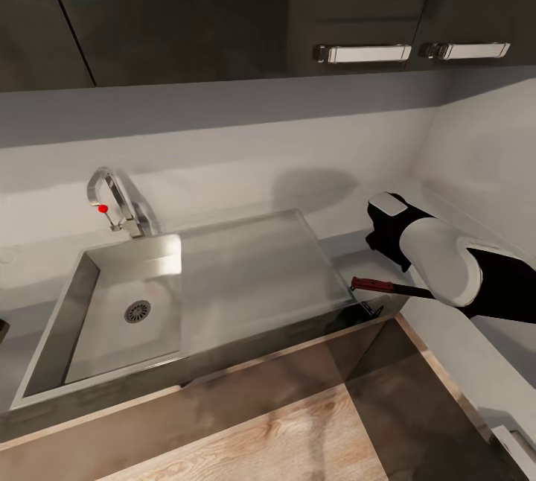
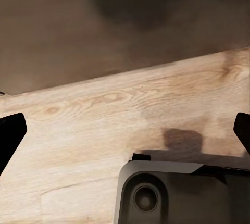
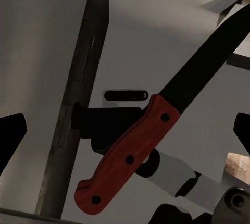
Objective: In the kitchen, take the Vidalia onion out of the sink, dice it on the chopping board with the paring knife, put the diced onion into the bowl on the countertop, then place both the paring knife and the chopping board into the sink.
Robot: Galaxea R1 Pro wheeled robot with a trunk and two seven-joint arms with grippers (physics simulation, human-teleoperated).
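Observation:
The paring knife (image 1: 372, 285), with a red riveted handle and a dark blade, lies at the right end of the drainboard, near the counter's front edge. Its blade runs under my right arm (image 1: 439, 265). In the right wrist view the knife (image 3: 130, 156) sits below my open right gripper (image 3: 126, 135); the black fingertips (image 3: 10, 140) stand far apart and clear of the handle. The steel sink (image 1: 82, 295) holds nothing I can see around its drain (image 1: 137, 310). My left gripper (image 2: 125, 130) hangs open over the wood floor. Onion, bowl and chopping board are out of view.
A chrome tap (image 1: 112, 194) with a red knob stands behind the basin. Dark wall cabinets (image 1: 223, 12) hang above. The side wall (image 1: 484, 153) closes in on the right, close to my right arm. Wood floor (image 1: 283, 436) lies in front of the counter.

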